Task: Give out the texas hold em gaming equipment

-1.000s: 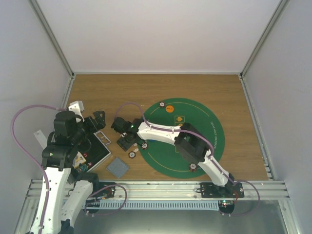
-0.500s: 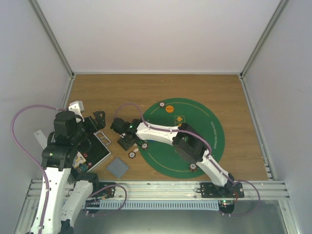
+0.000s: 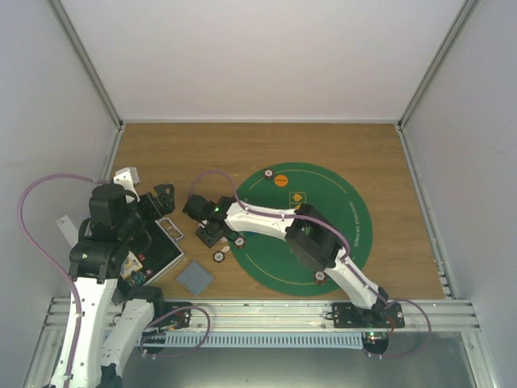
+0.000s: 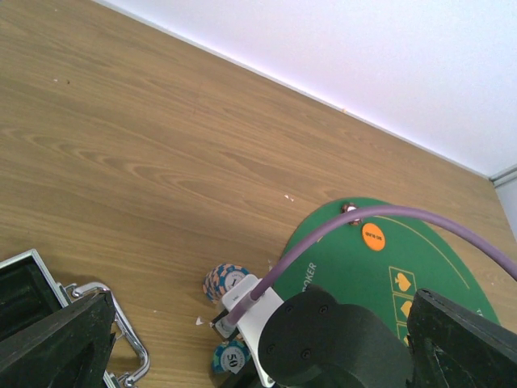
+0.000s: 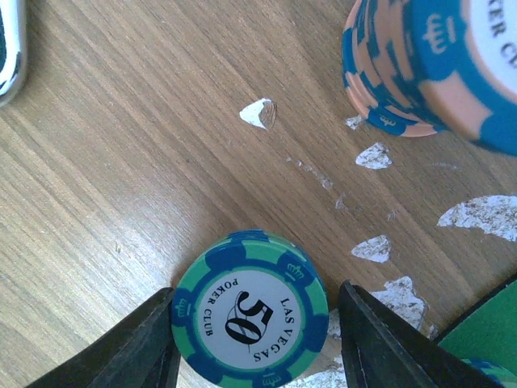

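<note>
The green chip (image 5: 250,319) lies flat on the tabletop (image 5: 121,162) just off the mat (image 5: 489,327), squarely between the right fingers (image 5: 141,343). These stand half apart, one at the chip's rim and the other a sliver clear. The left fingers (image 4: 56,343) are spread wide, farther off by the case (image 3: 166,252).

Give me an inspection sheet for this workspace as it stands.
Surface: wooden table with white flecks; green mat.
Job's things: 50 chip apart from a chip stack; orange disc on the mat; grey square pad off it.
Clutter: black case.
Grippers: right gripper straddles the 50 chip, slight gap on one side; left gripper open, empty.
Cables: purple cables loop along both arms.
Surroundings: white walls, metal rail.
</note>
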`<state>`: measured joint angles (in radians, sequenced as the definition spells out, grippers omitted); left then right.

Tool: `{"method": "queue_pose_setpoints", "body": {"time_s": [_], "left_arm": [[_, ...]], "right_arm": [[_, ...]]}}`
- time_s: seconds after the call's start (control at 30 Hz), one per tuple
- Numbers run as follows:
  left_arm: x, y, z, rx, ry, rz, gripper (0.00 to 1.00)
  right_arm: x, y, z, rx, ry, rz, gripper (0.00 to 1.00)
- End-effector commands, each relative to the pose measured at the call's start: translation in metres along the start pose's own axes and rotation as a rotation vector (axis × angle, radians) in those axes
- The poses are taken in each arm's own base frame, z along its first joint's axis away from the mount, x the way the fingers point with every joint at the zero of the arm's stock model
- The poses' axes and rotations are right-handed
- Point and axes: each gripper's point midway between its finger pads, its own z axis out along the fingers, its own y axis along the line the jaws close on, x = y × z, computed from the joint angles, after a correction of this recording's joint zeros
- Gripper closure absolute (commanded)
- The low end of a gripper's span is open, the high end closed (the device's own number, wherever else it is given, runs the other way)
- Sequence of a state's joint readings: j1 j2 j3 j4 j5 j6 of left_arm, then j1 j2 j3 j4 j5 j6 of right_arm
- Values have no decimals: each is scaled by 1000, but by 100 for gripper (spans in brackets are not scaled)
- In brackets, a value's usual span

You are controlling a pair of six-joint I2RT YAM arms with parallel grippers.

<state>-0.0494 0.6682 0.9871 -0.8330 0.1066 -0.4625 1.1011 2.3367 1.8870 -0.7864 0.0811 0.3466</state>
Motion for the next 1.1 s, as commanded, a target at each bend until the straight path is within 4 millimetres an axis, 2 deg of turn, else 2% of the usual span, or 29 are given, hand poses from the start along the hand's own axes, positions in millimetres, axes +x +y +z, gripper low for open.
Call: {"method": "queue_pose_setpoints", "body": {"time_s": [0.0,0.2,0.33,0.5,0.7,0.8,0.93,1.07], "left_arm": [[-13,-4,-3,14,-57,2,1],[-13,-3,-3,11,-59,3,1],[-14,-3,-4,10,-62,3,1],[-15,-2,-4,3,-66,1,1],[-17,-2,-7,-3,-75,-1,1],[-17,-1,-7,-4,-74,-4,1],[-17,-1,-6,-3,-73,-7,1],[-17,-2,-7,-2,-75,-8,1]], "right_arm": [[36,-7,31,45,123,-33,48],[42,-2,32,39,133,-57,58],[36,-1,27,41,111,-67,64],[14,3,10,31,42,-63,67],[-24,10,-24,1,-68,-46,67],[-32,12,-37,-8,-97,-37,67],[-33,11,-44,-14,-107,-27,67],[-24,10,-42,-13,-81,-24,67]]}}
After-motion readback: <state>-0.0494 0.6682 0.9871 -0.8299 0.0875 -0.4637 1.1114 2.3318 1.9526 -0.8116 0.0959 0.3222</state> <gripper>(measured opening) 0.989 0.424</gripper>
